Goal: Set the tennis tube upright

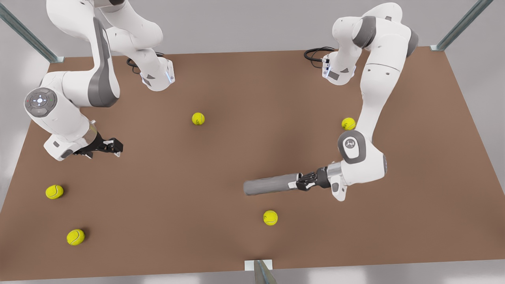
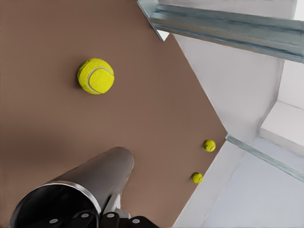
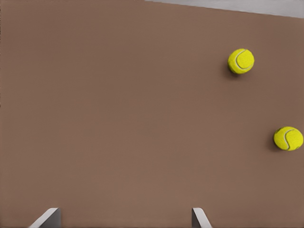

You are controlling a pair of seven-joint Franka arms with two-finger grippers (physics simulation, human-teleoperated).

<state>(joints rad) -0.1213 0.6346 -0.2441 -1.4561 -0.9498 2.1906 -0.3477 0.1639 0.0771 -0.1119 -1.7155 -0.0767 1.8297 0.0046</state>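
Note:
The tennis tube [image 1: 270, 184] is a grey metallic cylinder lying horizontally at the front view's right of centre, its free end pointing to the front view's left. My left gripper [image 1: 302, 182] is shut on the end nearest its arm. In the left wrist view the tennis tube [image 2: 95, 183] runs away from the camera, its lighter-rimmed open end close by, and the left gripper [image 2: 107, 216] clamps that rim. My right gripper [image 1: 114, 146] waits at the front view's left, above the table. Its fingertips [image 3: 47, 217] stand wide apart with nothing between them.
Several yellow tennis balls lie on the brown table [image 1: 221, 79]: one [image 1: 198, 118] at the middle back, one [image 1: 348, 124] by the left arm, one [image 1: 270, 217] just in front of the tube, two [image 1: 54, 191] [image 1: 75, 237] at the front left. Metal posts [image 1: 262, 272] stand at the table edges.

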